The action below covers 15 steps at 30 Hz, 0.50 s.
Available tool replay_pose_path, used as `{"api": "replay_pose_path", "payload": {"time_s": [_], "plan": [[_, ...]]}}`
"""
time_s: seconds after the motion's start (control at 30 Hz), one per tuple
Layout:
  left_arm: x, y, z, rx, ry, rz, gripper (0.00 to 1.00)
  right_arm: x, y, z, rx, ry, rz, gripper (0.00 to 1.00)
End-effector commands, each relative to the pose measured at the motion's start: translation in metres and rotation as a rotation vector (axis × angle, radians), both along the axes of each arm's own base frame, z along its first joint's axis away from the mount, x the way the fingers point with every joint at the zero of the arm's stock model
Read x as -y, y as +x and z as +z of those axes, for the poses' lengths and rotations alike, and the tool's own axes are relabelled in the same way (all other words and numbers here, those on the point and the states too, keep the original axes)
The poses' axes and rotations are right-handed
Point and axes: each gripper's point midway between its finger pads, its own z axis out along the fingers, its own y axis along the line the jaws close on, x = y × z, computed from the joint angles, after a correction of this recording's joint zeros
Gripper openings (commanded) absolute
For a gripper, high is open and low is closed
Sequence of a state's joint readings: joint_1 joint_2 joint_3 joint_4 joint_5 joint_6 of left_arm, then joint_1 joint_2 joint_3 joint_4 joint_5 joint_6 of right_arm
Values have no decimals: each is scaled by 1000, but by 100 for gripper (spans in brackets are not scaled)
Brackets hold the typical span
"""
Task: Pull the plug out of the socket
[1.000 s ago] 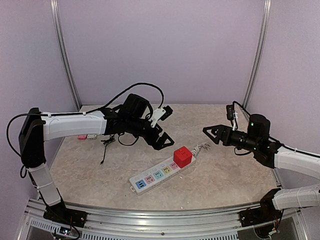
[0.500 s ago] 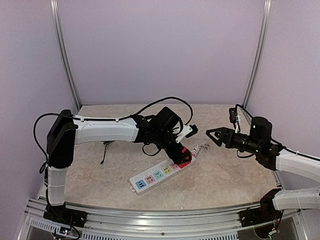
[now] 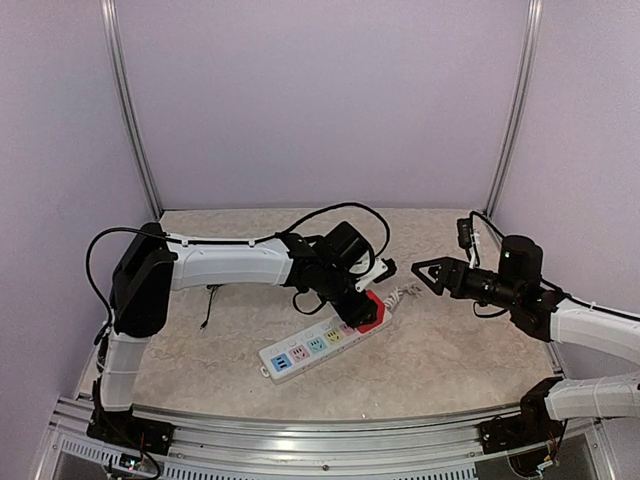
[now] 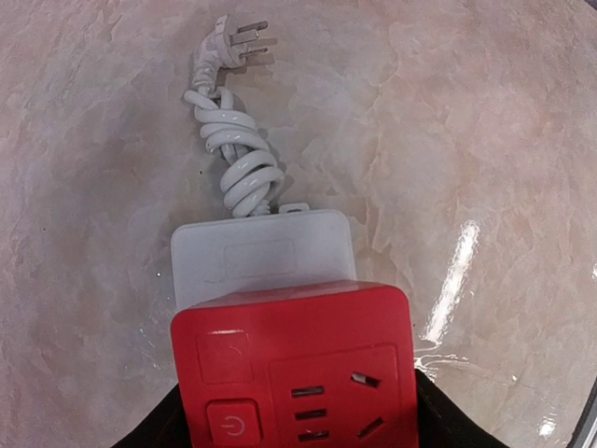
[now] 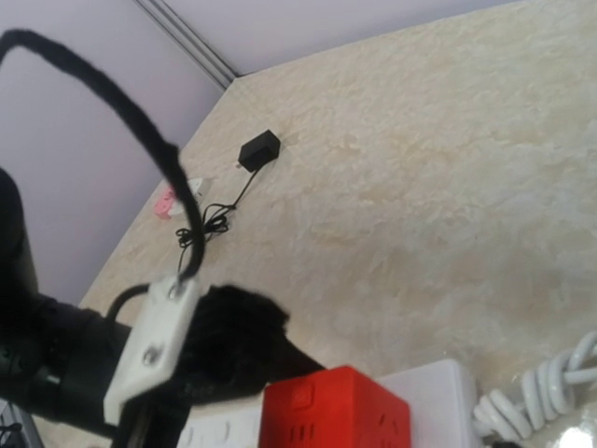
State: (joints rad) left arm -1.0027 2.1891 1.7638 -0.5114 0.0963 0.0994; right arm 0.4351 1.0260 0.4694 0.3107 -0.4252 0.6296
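Marbled tabletop (image 3: 450,350) holds the socket (image 3: 300,352) near centre, where the left gripper (image 3: 358,300) has come down from just above and to the left so its fingers (image 4: 149,425) flank the red plug (image 4: 294,373) at the right end, poised for the pull though whether clamped I cannot tell, while the right gripper (image 3: 425,275) hangs spread, empty.

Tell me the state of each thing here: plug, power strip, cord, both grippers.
Red plug: plugged in.
Power strip: lying flat, other outlets empty.
Cord: coiled, its own prongs lying unplugged.
Left gripper: straddling the plug, grip unclear.
Right gripper: open, empty, raised.
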Motion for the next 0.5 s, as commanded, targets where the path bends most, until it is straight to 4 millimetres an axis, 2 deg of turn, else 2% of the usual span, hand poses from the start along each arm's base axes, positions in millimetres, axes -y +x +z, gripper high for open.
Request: {"api": "replay_pose_path", "payload": {"time_s": [0.0,0.07,0.2,0.33,0.47], "plan": [[2,8,-5,20,24,23,53,3,1,-8,-18,4,-7,88],[3,11,0,24,8,37,46,2,2,-8,-21,6,-8,88],[-4,31,28,39,-78,125,36,4,2,-13,-29,10,-15,88],[-17,53,86,89,-243,233,28,3,0,-22,-41,15,-8,87],[-36,70,132,175,-352,336,25,-4,-1,-30,-60,34,24,80]]}}
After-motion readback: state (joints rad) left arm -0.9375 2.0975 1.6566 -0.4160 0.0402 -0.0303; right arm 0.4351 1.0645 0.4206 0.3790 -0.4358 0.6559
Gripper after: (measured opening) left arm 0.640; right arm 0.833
